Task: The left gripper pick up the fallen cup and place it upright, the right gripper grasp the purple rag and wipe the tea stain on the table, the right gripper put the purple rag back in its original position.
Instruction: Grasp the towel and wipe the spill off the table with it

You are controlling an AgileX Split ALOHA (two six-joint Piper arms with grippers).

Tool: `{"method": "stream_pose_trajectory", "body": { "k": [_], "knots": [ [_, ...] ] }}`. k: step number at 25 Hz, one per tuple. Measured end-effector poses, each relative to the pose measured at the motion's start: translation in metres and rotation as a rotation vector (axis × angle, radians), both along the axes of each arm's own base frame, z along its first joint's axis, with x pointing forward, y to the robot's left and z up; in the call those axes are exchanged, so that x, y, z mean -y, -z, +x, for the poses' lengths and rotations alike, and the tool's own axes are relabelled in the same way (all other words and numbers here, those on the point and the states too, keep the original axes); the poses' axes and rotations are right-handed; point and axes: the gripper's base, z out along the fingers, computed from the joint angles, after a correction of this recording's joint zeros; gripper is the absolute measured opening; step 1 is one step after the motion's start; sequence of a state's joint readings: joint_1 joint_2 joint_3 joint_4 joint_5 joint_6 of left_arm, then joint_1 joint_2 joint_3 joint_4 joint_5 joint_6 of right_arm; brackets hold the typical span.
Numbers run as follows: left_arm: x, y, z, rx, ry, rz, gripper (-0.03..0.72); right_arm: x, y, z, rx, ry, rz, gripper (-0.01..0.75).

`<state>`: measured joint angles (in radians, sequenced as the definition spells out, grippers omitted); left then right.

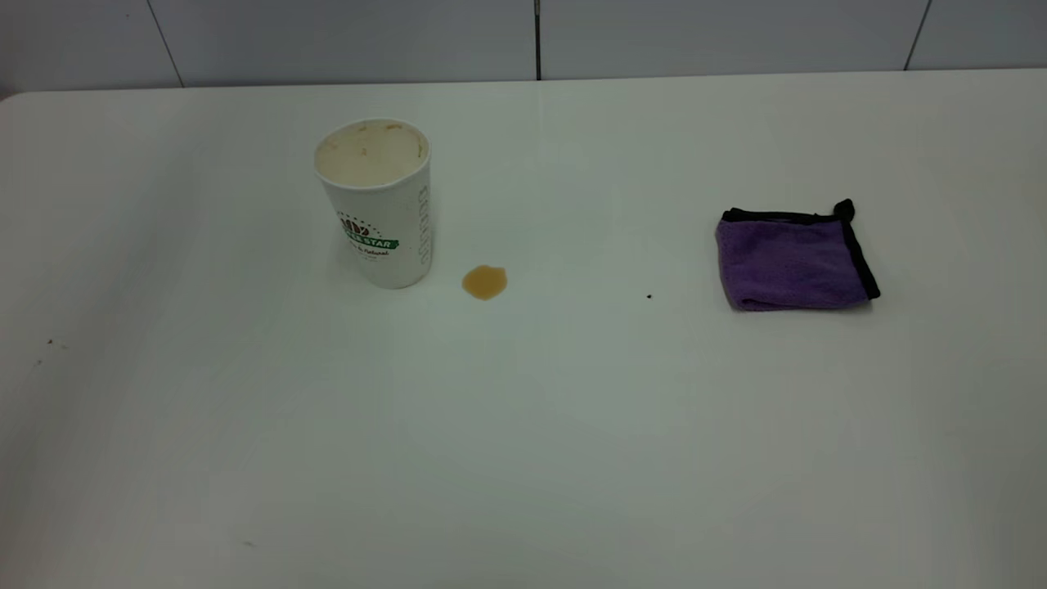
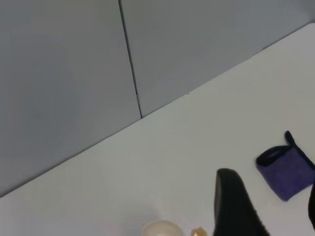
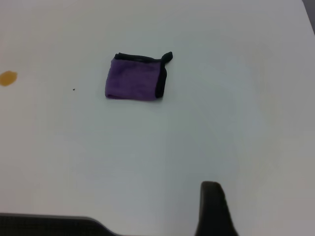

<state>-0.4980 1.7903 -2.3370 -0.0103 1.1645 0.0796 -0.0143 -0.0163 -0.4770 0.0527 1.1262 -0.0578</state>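
The white cup (image 1: 376, 202) with the green band stands upright on the table (image 1: 523, 425), left of centre. The amber tea stain (image 1: 484, 281) lies just right of the cup's foot. The purple rag (image 1: 792, 260) lies folded at the right. Neither arm shows in the exterior view. In the left wrist view the left gripper (image 2: 273, 209) is open and empty, high above the table, with the rag (image 2: 288, 169), cup rim (image 2: 161, 229) and stain (image 2: 199, 232) below. Of the right gripper's fingers (image 3: 212, 209) only one shows, with bare table on both sides, far from the rag (image 3: 134, 78) and the stain (image 3: 8, 77).
A grey panelled wall (image 1: 523, 37) runs along the table's far edge. A tiny black speck (image 1: 649, 296) lies between the stain and the rag. A dark strip (image 3: 49, 223) crosses the near corner of the right wrist view.
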Motion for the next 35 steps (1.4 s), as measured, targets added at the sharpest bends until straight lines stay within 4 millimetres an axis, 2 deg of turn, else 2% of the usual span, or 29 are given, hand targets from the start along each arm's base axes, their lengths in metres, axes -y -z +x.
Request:
{"method": "stream_pose_trajectory", "body": {
  "k": [1, 5, 8, 15, 21, 25, 28, 35],
  "knots": [
    [-0.002, -0.003, -0.012, -0.003, 0.003, 0.001, 0.414, 0.000, 0.000, 0.000, 0.000, 0.000, 0.000, 0.533],
    [-0.012, 0.014, -0.046, -0.075, -0.003, 0.081, 0.414, 0.000, 0.000, 0.000, 0.000, 0.000, 0.000, 0.533],
    [-0.030, 0.030, -0.073, -0.139, -0.032, 0.109, 0.414, 0.000, 0.000, 0.000, 0.000, 0.000, 0.000, 0.533],
    [-0.071, 0.094, -0.139, -0.313, -0.073, 0.179, 0.414, 0.000, 0.000, 0.000, 0.000, 0.000, 0.000, 0.533],
    [-0.102, 0.165, -0.189, -0.486, -0.177, 0.205, 0.414, 0.000, 0.000, 0.000, 0.000, 0.000, 0.000, 0.533],
    [-0.120, 0.198, -0.219, -0.534, -0.213, 0.211, 0.414, 0.000, 0.000, 0.000, 0.000, 0.000, 0.000, 0.533],
    [-0.133, 0.210, -0.237, -0.510, -0.222, 0.193, 0.414, 0.000, 0.000, 0.000, 0.000, 0.000, 0.000, 0.533],
    [-0.161, 0.222, -0.274, -0.352, -0.248, 0.124, 0.414, 0.000, 0.000, 0.000, 0.000, 0.000, 0.000, 0.533]
  ]
}}
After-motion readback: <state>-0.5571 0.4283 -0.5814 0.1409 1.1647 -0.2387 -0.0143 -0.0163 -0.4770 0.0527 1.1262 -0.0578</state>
